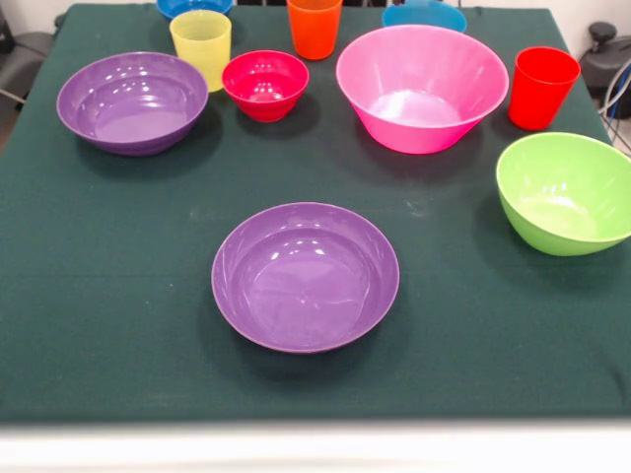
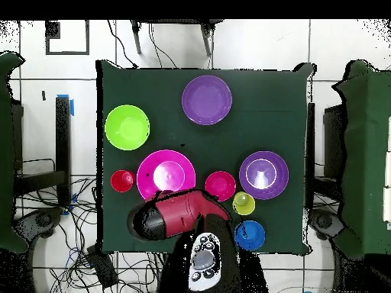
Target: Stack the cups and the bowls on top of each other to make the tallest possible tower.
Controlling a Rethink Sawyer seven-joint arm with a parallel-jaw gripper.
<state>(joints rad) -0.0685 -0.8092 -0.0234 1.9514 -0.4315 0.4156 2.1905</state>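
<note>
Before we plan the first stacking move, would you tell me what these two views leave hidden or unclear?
- End effector: absent from the front view; overhead, the red arm shows, but its tip cannot be made out.
- Orange cup: top edge crops it in the front view; the arm covers it overhead.
- Dark blue bowl and light blue bowl: only slivers show in front; overhead, one blue bowl appears.
</note>
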